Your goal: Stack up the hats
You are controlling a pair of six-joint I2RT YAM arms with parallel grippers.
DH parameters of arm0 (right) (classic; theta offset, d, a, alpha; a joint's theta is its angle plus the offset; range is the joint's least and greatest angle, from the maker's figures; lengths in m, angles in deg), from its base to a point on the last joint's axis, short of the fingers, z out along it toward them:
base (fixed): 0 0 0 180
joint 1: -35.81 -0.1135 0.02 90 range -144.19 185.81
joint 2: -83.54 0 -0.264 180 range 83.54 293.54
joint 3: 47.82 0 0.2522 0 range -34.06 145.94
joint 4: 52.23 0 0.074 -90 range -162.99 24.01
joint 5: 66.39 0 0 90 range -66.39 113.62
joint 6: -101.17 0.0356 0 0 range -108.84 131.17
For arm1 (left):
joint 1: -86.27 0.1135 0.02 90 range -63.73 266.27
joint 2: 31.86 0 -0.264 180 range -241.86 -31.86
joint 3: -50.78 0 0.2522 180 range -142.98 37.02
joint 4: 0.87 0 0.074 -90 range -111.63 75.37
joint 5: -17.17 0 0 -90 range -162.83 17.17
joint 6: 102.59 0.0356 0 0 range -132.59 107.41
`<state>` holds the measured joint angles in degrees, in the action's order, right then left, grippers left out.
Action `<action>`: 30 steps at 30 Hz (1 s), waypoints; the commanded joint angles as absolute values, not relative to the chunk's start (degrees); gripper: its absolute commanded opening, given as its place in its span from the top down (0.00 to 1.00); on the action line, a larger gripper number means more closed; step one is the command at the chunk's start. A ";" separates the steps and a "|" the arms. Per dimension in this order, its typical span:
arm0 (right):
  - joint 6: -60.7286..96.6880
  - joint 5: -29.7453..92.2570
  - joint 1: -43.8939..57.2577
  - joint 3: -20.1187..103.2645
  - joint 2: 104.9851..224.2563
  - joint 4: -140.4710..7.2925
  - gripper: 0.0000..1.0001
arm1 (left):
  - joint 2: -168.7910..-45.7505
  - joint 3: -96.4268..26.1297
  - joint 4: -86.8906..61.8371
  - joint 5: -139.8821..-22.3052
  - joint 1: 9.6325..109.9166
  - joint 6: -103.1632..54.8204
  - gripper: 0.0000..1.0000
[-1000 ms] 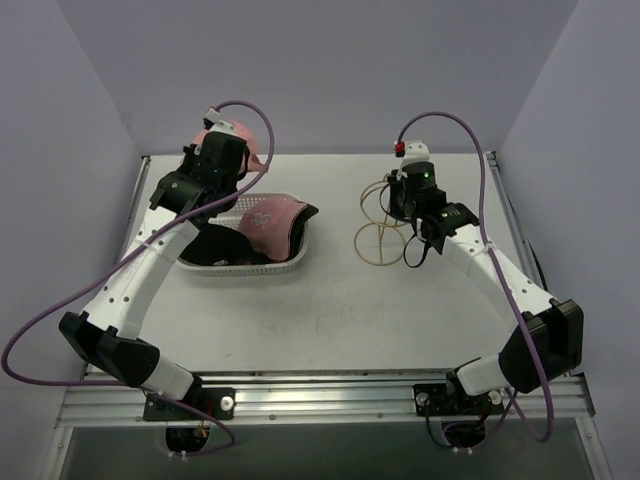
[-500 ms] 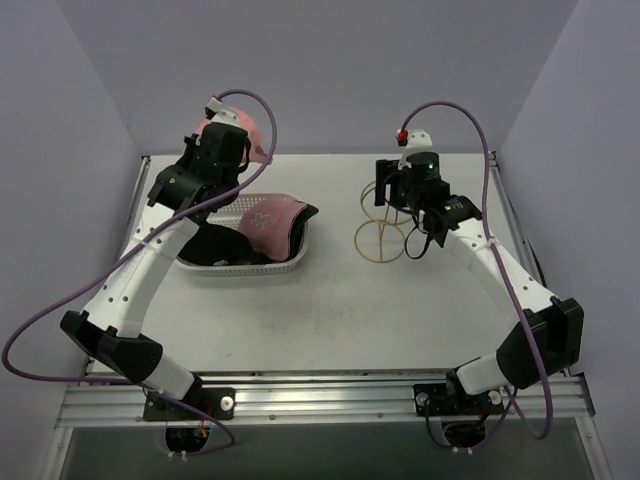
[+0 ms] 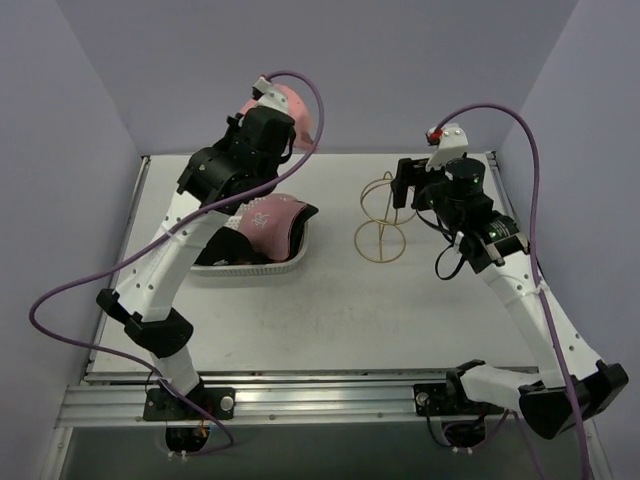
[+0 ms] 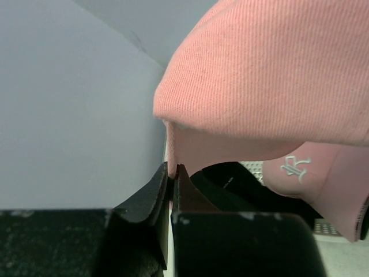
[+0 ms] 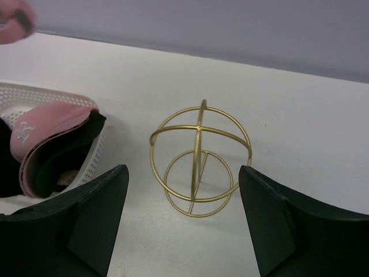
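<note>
My left gripper [image 4: 172, 173] is shut on the edge of a pink hat [image 4: 271, 75] and holds it high over the back of the table [image 3: 290, 105]. Below it, another pink hat [image 3: 268, 220] with a white logo lies on dark hats [image 3: 215, 245] in the white basket [image 3: 245, 268]. That pink hat [image 5: 34, 135] also shows in the right wrist view. To the right of the gold wire stand [image 3: 380, 225], my right gripper [image 3: 405, 182] is open. Between its fingers [image 5: 181, 173] is only the stand [image 5: 199, 158], farther off and untouched.
The white perforated basket [image 5: 57, 104] sits left of centre, near the left arm. The gold stand rests upright on the table [image 3: 330, 320] between the two arms. Purple walls close in the back and both sides.
The left arm has lifted the pink hat higher and to the right. The right gripper has opened, let go of the gold stand and drawn back to the right.
</note>
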<state>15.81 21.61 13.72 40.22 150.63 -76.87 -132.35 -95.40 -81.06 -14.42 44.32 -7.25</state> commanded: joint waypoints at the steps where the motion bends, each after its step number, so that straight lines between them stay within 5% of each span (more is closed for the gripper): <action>1: 10.83 27.13 9.02 41.87 149.19 -75.92 0.27 | -136.71 -104.99 -84.85 -11.49 40.93 -7.49 0.98; 17: 4.05 24.58 5.93 41.09 151.65 -66.96 0.30 | -148.06 -117.58 -87.93 -12.19 27.74 -10.31 0.98; 21: 4.22 25.46 5.93 39.59 151.74 -66.61 0.50 | -147.97 -118.37 -87.84 -14.03 27.30 -11.18 0.98; 25: 4.92 26.78 6.54 37.75 152.36 -66.61 0.59 | -147.79 -118.46 -87.76 -15.79 27.21 -11.89 0.98; 30: 5.89 26.25 8.29 35.90 151.22 -63.01 0.88 | -147.97 -118.19 -88.37 -16.32 27.21 -11.89 0.98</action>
